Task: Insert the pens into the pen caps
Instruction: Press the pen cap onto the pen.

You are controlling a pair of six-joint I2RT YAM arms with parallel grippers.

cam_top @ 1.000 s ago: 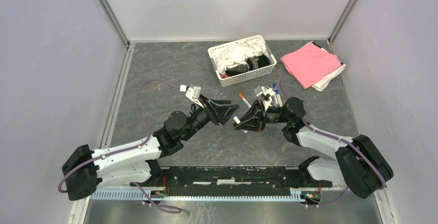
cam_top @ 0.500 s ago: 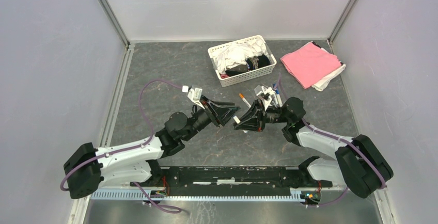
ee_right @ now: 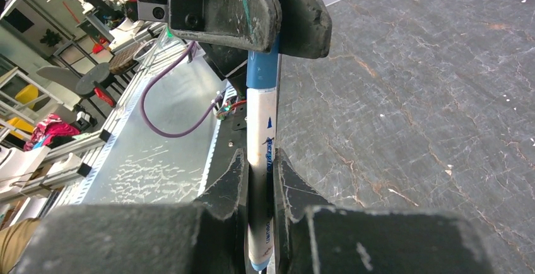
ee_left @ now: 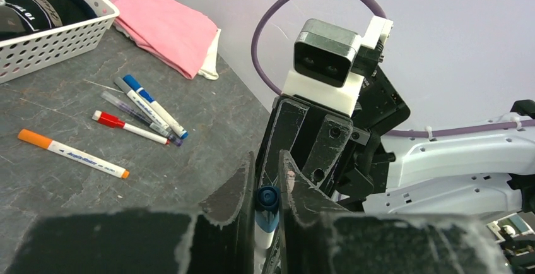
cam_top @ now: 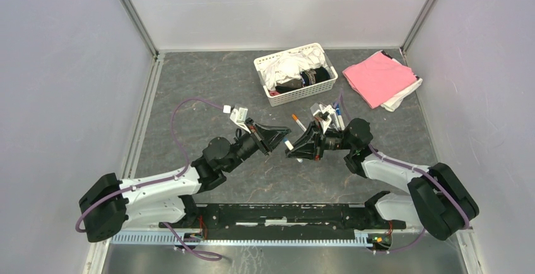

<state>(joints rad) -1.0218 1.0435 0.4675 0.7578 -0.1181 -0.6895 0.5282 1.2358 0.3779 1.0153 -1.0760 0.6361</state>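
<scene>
Grip on blue cap (ee_left: 267, 199) by left gripper (ee_left: 267, 160), jaws narrow. Grip on white pen (ee_right: 260, 122) by right gripper (ee_right: 260, 157), likewise narrow. Cap on pen's end, above table (ee_left: 208, 129) centre. Spare pens (ee_left: 154, 107) flat on table near basket (ee_left: 57, 34).

I watch the whole table (cam_top: 208, 84) from a fixed camera high behind the arm bases, angled forward and down. My left wrist camera looks closely along the left gripper (ee_left: 267, 172) toward the right arm. The right wrist camera looks back along the right gripper (ee_right: 258, 160). Both show the blue cap (ee_left: 267, 199) on the pen (ee_right: 260, 129).
</scene>
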